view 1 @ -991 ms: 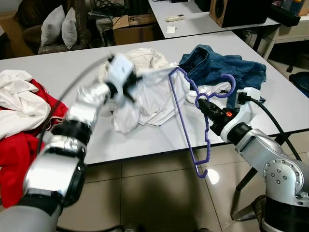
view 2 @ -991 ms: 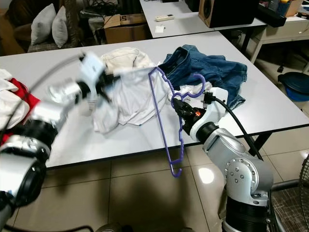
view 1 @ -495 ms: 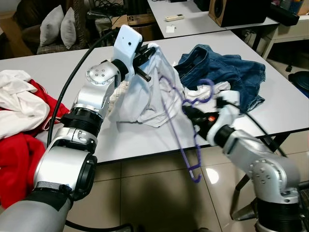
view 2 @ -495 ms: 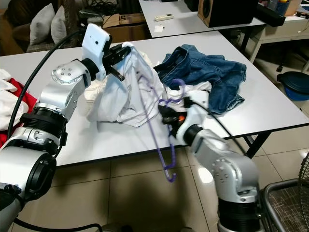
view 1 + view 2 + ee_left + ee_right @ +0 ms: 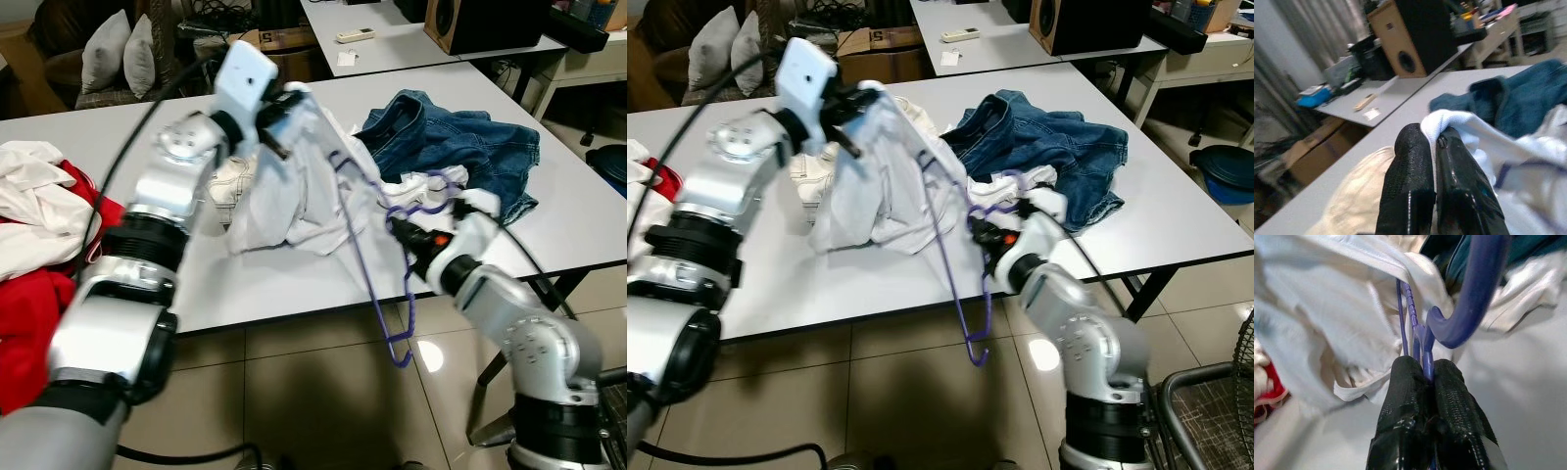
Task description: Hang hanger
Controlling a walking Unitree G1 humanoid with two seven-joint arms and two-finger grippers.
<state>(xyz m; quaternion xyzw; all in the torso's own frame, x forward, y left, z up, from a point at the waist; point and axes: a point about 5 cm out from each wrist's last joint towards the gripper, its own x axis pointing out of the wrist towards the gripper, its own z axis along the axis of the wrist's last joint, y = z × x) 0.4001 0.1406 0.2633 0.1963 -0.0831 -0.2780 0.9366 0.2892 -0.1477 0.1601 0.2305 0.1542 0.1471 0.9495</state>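
A purple plastic hanger [image 5: 377, 235] stands tilted over the table's front edge, its lower end hanging below the tabletop. My right gripper [image 5: 403, 231] is shut on it just under the hook [image 5: 1469, 308]. A white garment [image 5: 299, 191] is lifted off the table by my left gripper [image 5: 284, 110], which is shut on a fold of its cloth [image 5: 1449, 129]. One arm of the hanger reaches up against the hanging white cloth.
Blue jeans [image 5: 451, 147] lie crumpled at the right of the grey table [image 5: 127, 137]. A cream garment [image 5: 230, 181] lies behind the white one. Red and white clothes [image 5: 39, 245] are piled at the left edge. Tiled floor lies below the front edge.
My left gripper has lifted the white garment off the table over the last second. My right gripper has held the hanger roughly in place.
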